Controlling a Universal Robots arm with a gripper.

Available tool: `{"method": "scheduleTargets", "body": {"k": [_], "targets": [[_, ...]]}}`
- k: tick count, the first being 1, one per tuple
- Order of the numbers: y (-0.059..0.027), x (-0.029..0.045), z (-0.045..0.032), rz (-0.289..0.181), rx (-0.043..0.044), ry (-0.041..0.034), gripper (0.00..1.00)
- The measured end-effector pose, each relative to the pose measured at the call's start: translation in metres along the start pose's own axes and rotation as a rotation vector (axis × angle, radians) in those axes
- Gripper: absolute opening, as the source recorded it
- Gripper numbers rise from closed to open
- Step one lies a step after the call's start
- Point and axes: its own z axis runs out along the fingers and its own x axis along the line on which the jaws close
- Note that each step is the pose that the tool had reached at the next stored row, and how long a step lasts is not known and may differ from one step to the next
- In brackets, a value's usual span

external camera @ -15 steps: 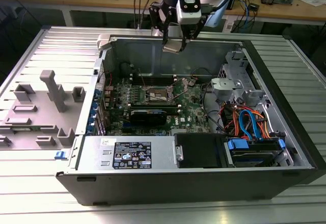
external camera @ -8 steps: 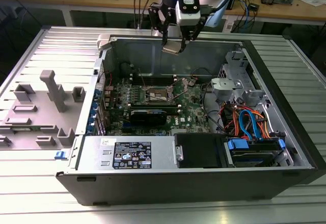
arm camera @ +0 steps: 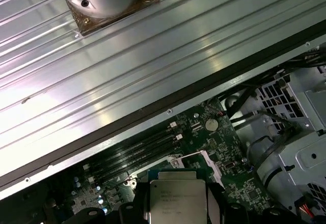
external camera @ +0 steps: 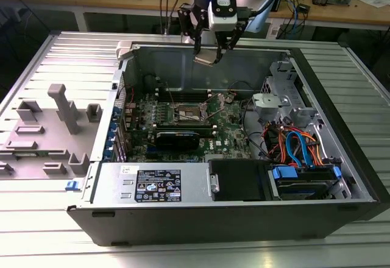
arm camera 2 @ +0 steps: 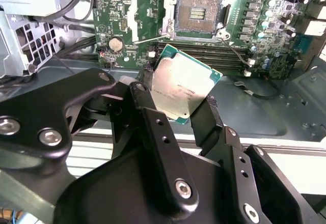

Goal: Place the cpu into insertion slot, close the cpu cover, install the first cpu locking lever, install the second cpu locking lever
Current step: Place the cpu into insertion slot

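Observation:
My gripper hangs above the far wall of the open computer case, shut on the cpu. In the second wrist view the cpu is a silver square with a green edge, tilted and pinched at its sides by the black fingers. In the first wrist view the cpu is seen from above. The insertion slot lies open on the green motherboard, its dark centre bare, well below and in front of the gripper. A thin wire lever stands unlatched beside it. I cannot tell the cpu cover from the socket's metal rim.
A black card lies in front of the insertion slot. A grey power supply fills the near wall. Blue and orange cables crowd the exterior view's right. A grey parts fixture sits outside the case on the left.

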Motion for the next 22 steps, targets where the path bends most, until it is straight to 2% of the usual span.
{"method": "scheduleTargets", "body": {"k": [6,11,22], "targets": [[-0.0046,0.0053,0.0004,0.007,-0.0001,-0.0005,0.54],[-0.0049,0.0053,0.0022,0.079,-0.0012,-0.0062,0.54],[-0.005,0.0056,0.0023,0.082,-0.0014,-0.0066,0.54]]}}
